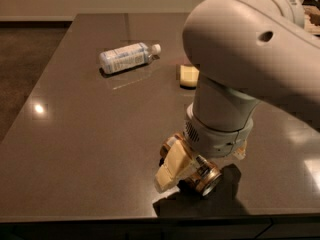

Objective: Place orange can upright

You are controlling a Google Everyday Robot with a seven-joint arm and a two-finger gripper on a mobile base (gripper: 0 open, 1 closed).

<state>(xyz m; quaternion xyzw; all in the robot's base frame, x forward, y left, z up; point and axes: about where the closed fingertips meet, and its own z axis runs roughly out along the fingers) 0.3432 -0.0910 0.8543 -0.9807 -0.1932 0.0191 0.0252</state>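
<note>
The orange can, a small aluminium drink can with orange-brown sides and a silver top, is not upright. It lies tilted, with its silver end turned toward the front right. It sits on the front part of the dark glossy table. The can rests on the surface.

Well to the left of the can and far behind it, you see a clear plastic bottle with a white cap. It lies on its side, cap pointing right.

Behind the can and slightly to its left is a pale yellow block, flat on the table and apart from the bottle.

The gripper is right at the can. Its cream-coloured left part touches the can's left side, and the far part is mostly hidden. The jaws are not clamped on the can but merely stand around it.

Above the can and to its right, the bulky grey-white arm comes down to the gripper and covers the table behind.
</note>
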